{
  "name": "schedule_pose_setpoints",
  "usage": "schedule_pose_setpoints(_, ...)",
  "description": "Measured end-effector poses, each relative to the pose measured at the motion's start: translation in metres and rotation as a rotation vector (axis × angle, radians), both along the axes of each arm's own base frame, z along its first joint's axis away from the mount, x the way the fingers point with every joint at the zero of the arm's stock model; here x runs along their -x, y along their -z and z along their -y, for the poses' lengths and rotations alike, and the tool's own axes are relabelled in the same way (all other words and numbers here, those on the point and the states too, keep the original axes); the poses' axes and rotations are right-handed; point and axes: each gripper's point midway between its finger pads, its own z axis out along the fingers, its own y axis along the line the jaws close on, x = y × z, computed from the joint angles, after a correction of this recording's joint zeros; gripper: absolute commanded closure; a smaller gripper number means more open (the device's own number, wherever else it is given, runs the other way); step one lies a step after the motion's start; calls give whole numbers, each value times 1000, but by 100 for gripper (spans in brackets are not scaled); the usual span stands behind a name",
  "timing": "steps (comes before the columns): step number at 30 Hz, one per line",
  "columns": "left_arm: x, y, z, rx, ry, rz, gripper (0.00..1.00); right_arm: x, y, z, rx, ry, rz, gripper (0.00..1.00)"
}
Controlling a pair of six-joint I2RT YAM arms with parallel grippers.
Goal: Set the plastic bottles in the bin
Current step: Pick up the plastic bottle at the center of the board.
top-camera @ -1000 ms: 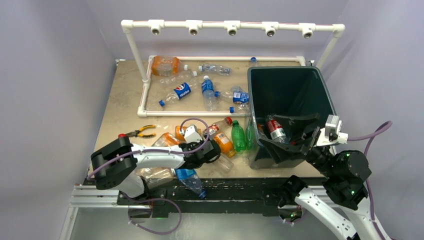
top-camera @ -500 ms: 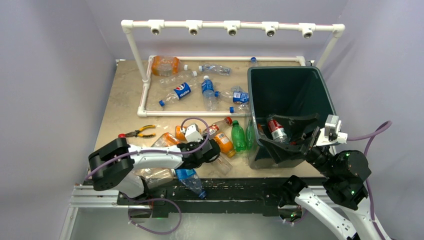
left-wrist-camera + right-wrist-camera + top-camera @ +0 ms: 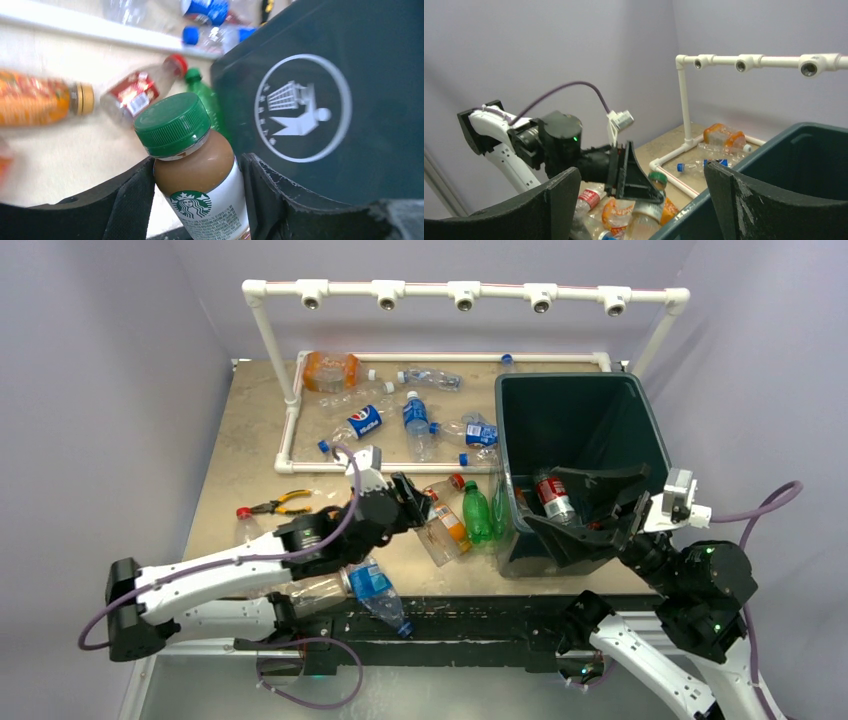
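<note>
Left wrist: my left end effector clamps a smooth, green-capped Starbucks bottle beside the bin; right end effector gapes.

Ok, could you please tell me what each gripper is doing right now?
Left gripper: closed on the green-capped coffee bottle.
Right gripper: open, holding nothing.

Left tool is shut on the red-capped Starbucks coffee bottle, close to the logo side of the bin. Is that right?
Not quite: the cap is green, not red, as the left wrist view shows. The rest holds: the left tool is shut on the Starbucks coffee bottle, close to the logo side of the bin.
</note>
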Motion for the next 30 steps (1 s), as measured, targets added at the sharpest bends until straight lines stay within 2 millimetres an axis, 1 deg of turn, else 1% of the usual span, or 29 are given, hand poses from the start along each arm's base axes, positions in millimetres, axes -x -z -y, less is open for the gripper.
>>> schedule_pose_setpoints(2,-1,-31,-5,-11,35,84,100,1,-7,0,-5,-2,9,2)
schedule_pose_setpoints(7,-3,-117,-25,-95,122,347,100,-1,-29,-6,-5,-23,31,2)
schedule_pose_setpoints(9,-3,-147,-31,-118,148,441,100,-4,-36,-10,-5,-31,37,2)
schedule_pose_setpoints(11,1,-173,-35,-135,191,531,100,-8,-40,-16,-5,-42,42,2)
schedule_pose_setpoints(13,9,-191,-34,-145,257,614,100,-14,-40,-23,-1,-50,34,3)
schedule_pose_setpoints(17,30,-205,-16,-163,453,749,100,-34,-35,-40,16,-57,-7,3)
schedule_pose_setpoints(20,45,-206,1,-160,582,812,100,-48,-31,-55,26,-77,-40,3)
schedule_pose_setpoints(22,52,-203,12,-159,650,831,100,-54,-27,-64,31,-99,-60,3)
schedule_pose_setpoints(26,67,-194,28,-138,769,862,100,-59,-24,-79,30,-149,-83,3)
schedule_pose_setpoints(30,85,-198,38,-90,874,911,100,-60,-26,-88,14,-192,-95,3)
